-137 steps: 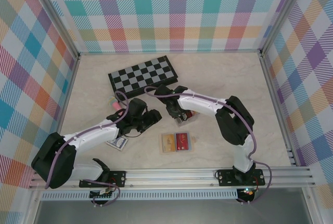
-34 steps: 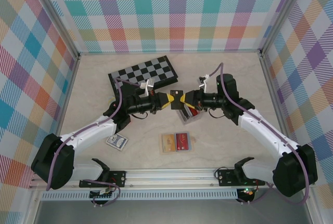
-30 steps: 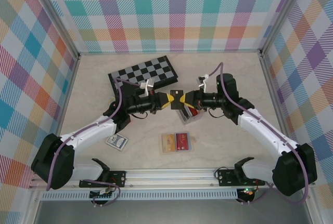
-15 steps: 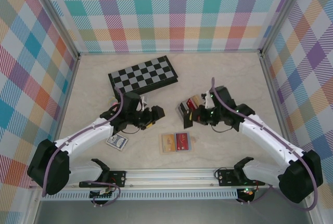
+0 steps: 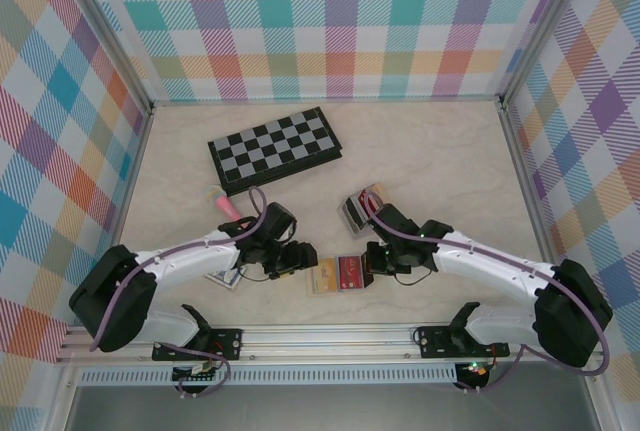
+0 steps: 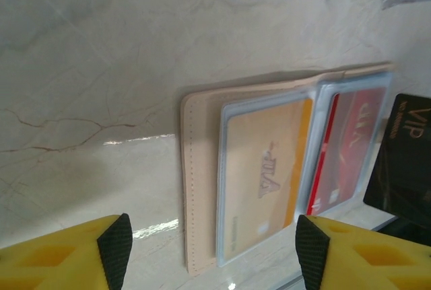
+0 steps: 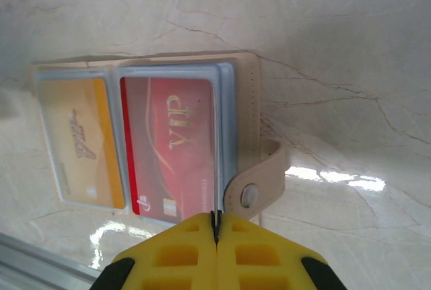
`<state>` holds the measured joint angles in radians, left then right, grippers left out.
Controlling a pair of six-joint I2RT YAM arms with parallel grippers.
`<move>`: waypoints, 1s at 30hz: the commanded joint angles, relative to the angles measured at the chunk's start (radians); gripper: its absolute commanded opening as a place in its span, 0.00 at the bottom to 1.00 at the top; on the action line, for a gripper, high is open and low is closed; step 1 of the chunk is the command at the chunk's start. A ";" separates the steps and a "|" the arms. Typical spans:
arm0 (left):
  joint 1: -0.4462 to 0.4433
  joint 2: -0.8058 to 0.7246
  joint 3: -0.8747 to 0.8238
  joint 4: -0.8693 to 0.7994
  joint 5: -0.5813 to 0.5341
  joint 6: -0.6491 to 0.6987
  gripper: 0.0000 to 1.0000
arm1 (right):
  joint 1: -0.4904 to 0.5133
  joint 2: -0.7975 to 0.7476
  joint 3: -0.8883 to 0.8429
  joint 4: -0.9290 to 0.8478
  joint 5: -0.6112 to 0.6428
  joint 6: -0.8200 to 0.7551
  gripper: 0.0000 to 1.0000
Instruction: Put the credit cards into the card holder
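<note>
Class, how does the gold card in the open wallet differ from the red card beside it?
The gold card is orange-gold with darker lettering; the red card is red with gold VIP lettering. The red card sits in the sleeve next to the snap strap, the gold card in the sleeve farther from it. Both lie flat under clear sleeves, about equal in size.

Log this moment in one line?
left tool: open, by tan wallet | right tool: shut on black card | gold card, red card: in wallet sleeves
</note>
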<state>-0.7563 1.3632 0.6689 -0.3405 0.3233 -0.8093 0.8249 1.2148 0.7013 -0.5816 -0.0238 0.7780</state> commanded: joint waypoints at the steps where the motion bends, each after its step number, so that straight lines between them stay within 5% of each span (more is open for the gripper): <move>1: -0.024 0.024 0.019 0.002 -0.020 0.006 0.65 | 0.005 -0.013 -0.019 0.031 0.027 0.022 0.04; 30: -0.071 0.185 0.033 0.146 0.015 -0.026 0.33 | 0.005 -0.082 -0.040 0.136 -0.050 0.093 0.05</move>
<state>-0.8032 1.5158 0.6857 -0.2287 0.3233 -0.8261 0.8249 1.1561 0.6407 -0.4492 -0.0624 0.8539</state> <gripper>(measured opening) 0.337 0.050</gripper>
